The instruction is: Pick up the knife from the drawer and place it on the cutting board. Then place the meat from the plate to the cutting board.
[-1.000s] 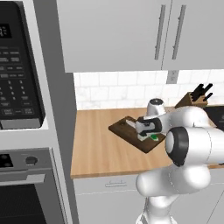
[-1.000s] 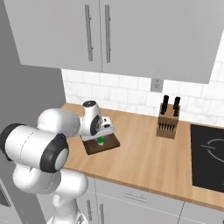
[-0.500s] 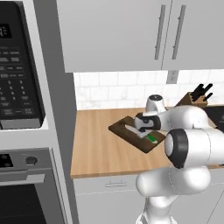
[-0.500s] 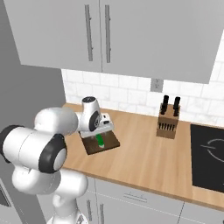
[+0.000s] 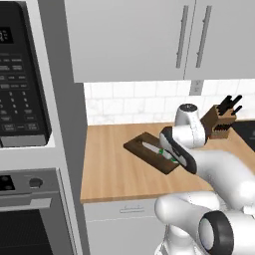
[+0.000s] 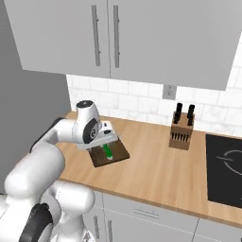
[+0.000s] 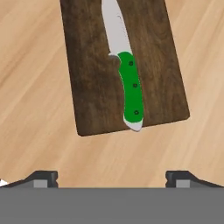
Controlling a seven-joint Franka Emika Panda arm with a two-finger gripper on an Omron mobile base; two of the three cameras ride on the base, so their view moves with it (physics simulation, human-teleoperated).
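Knife lying flat along the cutting board, green handle reaching the near edge, butt just overhanging it. Gripper spread wide, holding nothing, above bare wooden counter beside the board. Knife block well apart on the counter.

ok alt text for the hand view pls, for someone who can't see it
A knife with a silver blade and green handle lies lengthwise on a dark brown cutting board, the handle's end just past the board's near edge. The board rests on a light wooden counter. The open pincer shows two dark fingertips at the bottom, holding nothing.
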